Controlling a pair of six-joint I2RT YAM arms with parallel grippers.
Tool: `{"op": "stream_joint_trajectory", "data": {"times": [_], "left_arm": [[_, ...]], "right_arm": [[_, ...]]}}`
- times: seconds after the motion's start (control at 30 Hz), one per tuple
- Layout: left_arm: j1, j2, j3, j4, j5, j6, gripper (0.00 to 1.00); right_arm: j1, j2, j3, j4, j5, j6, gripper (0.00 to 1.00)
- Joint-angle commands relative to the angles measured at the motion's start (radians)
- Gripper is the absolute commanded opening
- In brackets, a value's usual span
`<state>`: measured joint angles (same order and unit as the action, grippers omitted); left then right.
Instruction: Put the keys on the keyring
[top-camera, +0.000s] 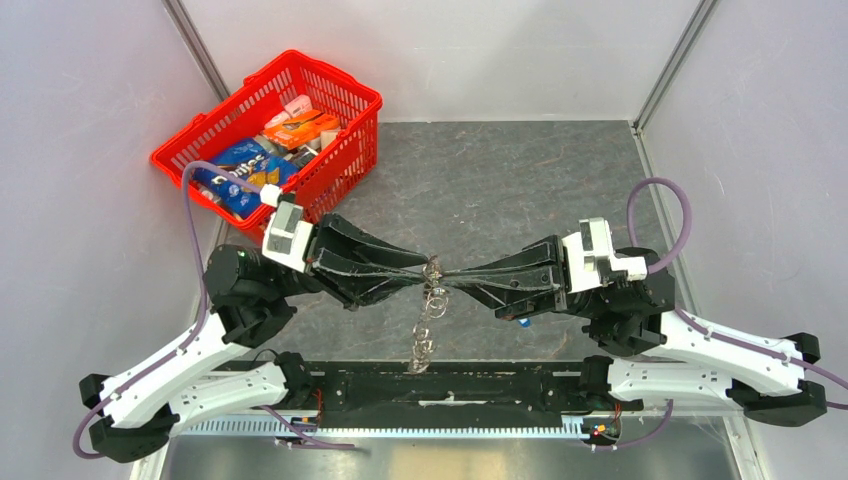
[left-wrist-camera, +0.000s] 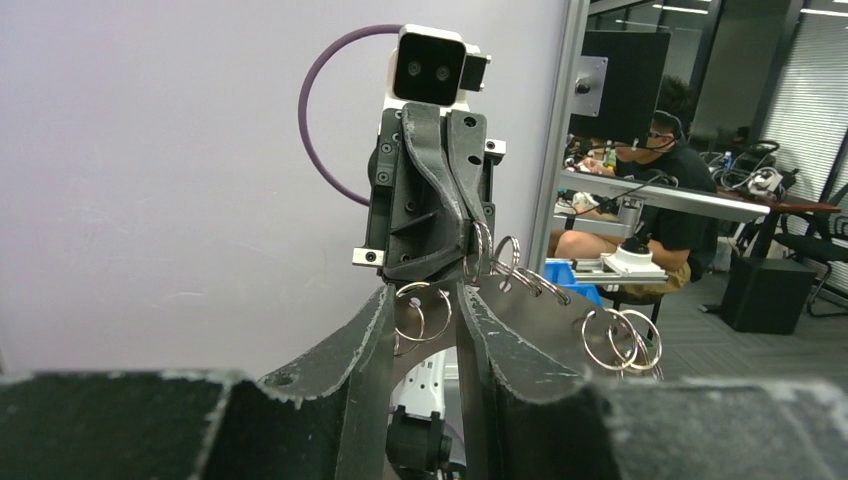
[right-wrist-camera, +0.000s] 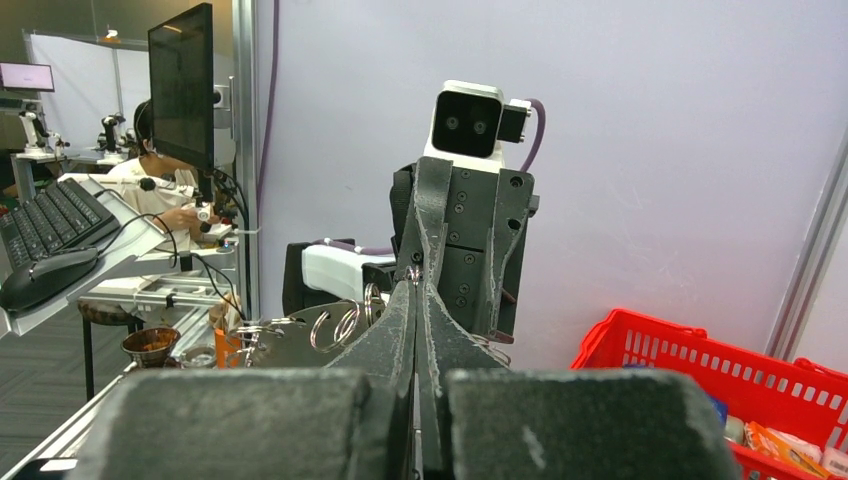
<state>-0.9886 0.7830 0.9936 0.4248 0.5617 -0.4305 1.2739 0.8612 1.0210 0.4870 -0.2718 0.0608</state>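
Left end effector (left-wrist-camera: 425, 300) ajar; right (right-wrist-camera: 416, 290) pinched

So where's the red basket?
In the top view the red basket sits at the far-left corner of the table, just behind the left arm.

You see a red lattice basket (top-camera: 356, 98) on the mottled dark-grey counter (top-camera: 520, 180), with blue and orange packets (top-camera: 243, 166) inside. Your left end effector (top-camera: 424, 270) and right end effector (top-camera: 449, 278) are black, scuffed pale along the edges. The rings (top-camera: 433, 291) are silvery, the cables (left-wrist-camera: 304, 100) purple, the arm links (top-camera: 190, 358) white.
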Motion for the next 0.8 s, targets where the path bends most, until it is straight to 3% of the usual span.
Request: {"op": "stream_joint_trajectory", "data": {"times": [0.0,0.77], "left_arm": [[-0.001,-0.004,0.004,0.095,0.022,-0.060,0.34],[-0.001,0.041,-0.018,0.236,0.047,-0.157,0.30]], "right_arm": [[-0.001,-0.006,0.003,0.134,0.019,0.013,0.00],[-0.001,0.027,-0.021,0.230,0.060,0.015,0.00]]}}
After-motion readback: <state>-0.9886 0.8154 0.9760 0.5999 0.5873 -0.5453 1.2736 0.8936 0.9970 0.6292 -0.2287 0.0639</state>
